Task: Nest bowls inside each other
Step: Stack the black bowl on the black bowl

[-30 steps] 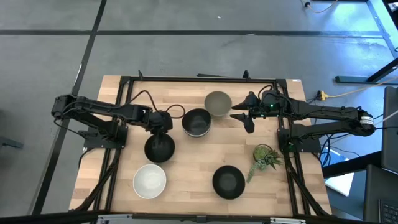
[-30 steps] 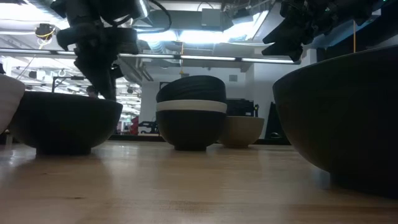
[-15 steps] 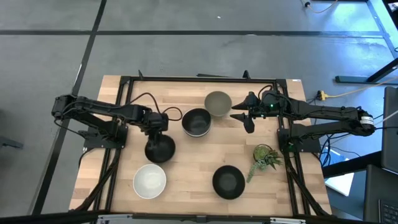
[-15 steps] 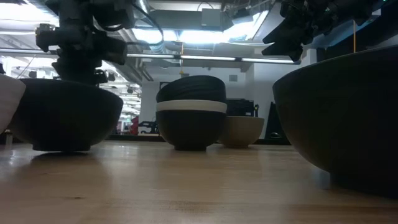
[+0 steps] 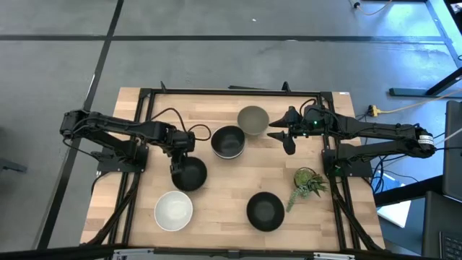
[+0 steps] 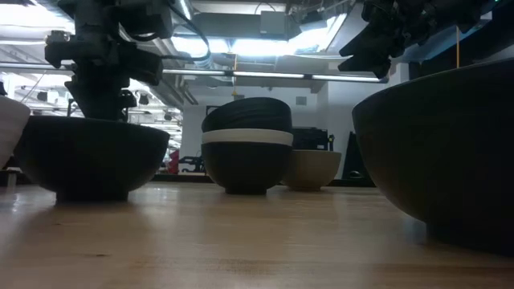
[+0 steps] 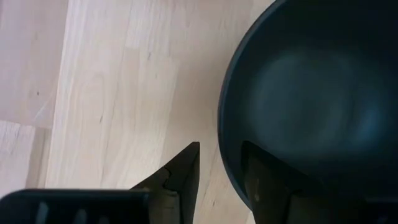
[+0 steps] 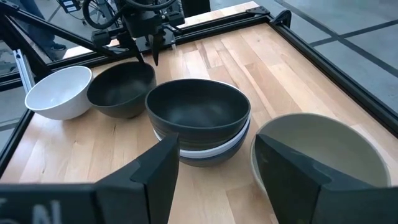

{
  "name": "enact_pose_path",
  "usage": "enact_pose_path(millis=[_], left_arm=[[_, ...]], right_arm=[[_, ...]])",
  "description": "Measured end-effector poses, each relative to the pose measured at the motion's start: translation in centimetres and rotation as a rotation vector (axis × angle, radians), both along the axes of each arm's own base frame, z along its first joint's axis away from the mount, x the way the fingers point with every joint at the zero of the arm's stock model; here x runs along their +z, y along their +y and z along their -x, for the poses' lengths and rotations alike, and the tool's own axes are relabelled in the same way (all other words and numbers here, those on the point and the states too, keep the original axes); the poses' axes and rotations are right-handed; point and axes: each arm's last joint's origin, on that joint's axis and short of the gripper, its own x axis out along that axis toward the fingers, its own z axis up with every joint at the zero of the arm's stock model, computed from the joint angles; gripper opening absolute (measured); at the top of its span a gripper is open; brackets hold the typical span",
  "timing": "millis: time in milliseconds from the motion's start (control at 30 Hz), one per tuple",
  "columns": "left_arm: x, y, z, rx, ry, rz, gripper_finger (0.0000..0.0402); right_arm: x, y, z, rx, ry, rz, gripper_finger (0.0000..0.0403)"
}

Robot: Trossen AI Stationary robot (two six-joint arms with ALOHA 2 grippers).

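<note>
L gripper point(image 5: 178, 154) centre-left, part open astride rim of black bowl point(image 5: 190, 173), one finger in, one out | stack point(image 5: 228, 141) lies up-right of it, L arm nearer | R gripper point(image 5: 280, 137) spread, idle upper right by grey bowl point(image 5: 253, 120)

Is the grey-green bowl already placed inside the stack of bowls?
No, the grey-green bowl stands alone on the table, beside the stack of bowls, with nothing in it.
</note>
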Motion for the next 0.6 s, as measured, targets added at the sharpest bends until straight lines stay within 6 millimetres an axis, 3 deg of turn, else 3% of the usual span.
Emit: enact_pose_path(millis=[600], left_arm=[[-0.79,-0.15,0.43,0.119,0.035,0.072,0.0106]], right_arm=[[0.00,0.00,0.00,0.001,0.000,0.003,0.0211]])
